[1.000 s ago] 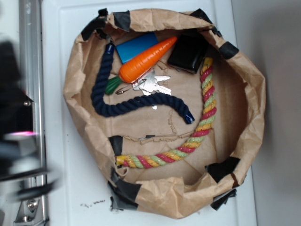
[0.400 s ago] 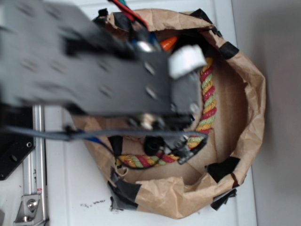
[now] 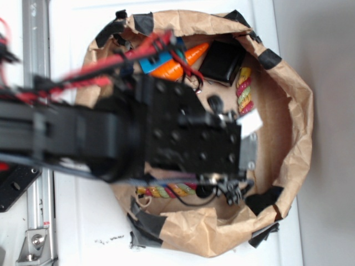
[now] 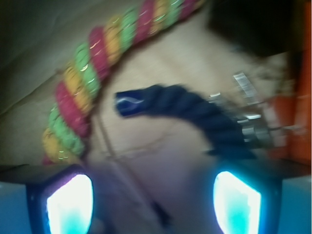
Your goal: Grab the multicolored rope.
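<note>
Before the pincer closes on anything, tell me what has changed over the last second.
The arm swung in from the left edge and now hangs over the paper bag, covering most of its contents. The pincer is open and empty above the bag floor, with the multicolored rope and the navy blue rope just ahead. Nothing has been grabbed. The ropes, orange carrot and black case lie where they were.

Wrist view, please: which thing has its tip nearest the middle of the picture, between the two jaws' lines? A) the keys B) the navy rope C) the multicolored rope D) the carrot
B: the navy rope ends in a taped tip near the picture's middle, while the multicolored rope curves along the upper left and the keys lie to the right.
</note>
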You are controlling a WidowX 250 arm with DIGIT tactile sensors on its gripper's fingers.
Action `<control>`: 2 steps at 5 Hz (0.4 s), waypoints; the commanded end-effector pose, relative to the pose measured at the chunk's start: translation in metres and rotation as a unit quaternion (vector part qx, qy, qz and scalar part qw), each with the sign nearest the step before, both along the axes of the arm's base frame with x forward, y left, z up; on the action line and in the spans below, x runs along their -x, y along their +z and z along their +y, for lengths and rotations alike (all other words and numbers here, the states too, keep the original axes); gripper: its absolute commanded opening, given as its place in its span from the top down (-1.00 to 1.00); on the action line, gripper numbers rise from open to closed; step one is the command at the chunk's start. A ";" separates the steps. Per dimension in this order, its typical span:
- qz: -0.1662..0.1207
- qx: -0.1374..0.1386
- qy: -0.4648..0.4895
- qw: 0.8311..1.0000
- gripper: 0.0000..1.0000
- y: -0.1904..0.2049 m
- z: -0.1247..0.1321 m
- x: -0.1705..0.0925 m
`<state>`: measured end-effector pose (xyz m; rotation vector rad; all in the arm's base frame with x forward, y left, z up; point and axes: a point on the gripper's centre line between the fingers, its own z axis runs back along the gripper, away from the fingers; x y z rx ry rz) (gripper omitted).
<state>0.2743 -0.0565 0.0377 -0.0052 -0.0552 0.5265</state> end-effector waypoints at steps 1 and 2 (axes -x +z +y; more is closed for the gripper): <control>-0.069 0.037 -0.040 0.996 -1.00 0.022 -0.028 -0.003; -0.082 0.044 -0.033 0.995 -1.00 0.030 -0.024 0.001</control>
